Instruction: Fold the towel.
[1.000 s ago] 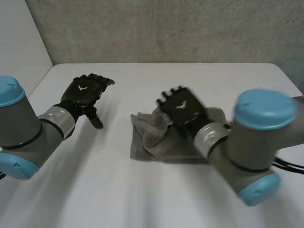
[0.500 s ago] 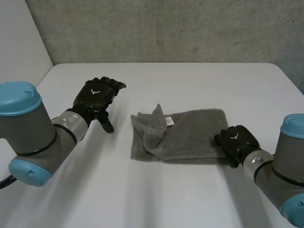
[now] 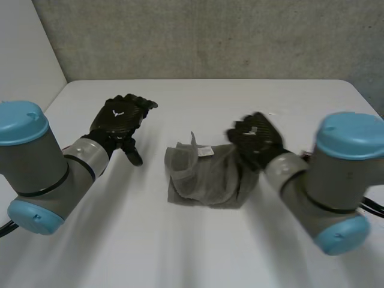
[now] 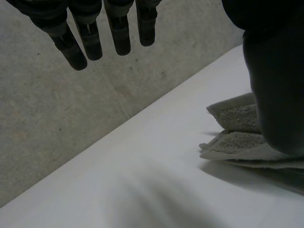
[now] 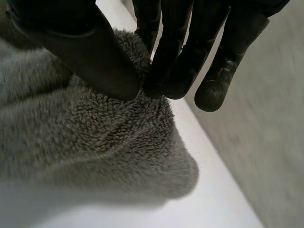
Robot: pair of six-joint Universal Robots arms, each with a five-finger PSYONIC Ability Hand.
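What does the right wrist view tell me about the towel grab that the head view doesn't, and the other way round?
Right wrist view: the right hand pinches a bunched fold of the towel between thumb and fingers. Head view: the left hand is open above the table, apart from the towel, and a white label lies near the towel's far edge. Both: the right hand on the grey towel.

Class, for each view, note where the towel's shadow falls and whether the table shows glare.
Head view: no glare on the table; the towel has a faint shadow along its near edge. Left wrist view: dark shadow under its raised edges. Right wrist view: shadow beneath the part the right hand pinches.
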